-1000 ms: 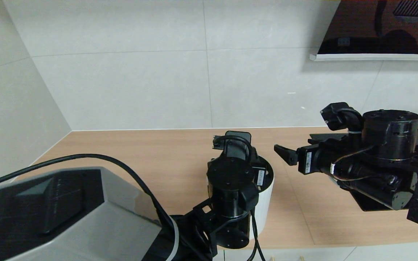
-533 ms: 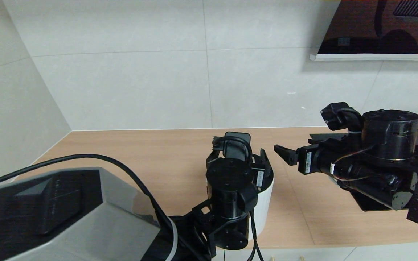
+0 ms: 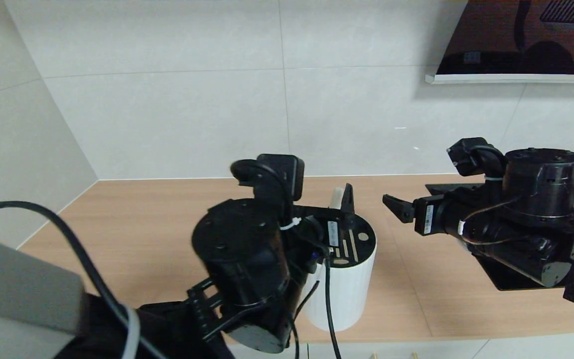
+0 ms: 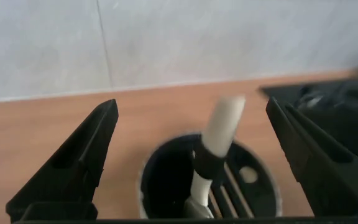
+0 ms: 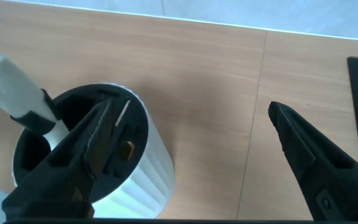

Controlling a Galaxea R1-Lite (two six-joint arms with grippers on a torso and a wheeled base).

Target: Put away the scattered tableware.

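Wood counter [image 3: 167,219], utensil [image 4: 222,124] leaning handle-up in holder [image 3: 347,294], left end effector [image 4: 191,107] spread wide, right end effector [image 5: 189,107] too

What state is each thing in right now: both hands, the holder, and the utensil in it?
Left hand: open, empty, above the holder.
Right hand: open, empty, over the counter beside the holder.
Holder: upright on the counter, one utensil inside.
Utensil: standing in the holder, leaning, white handle sticking out, touched by neither hand.
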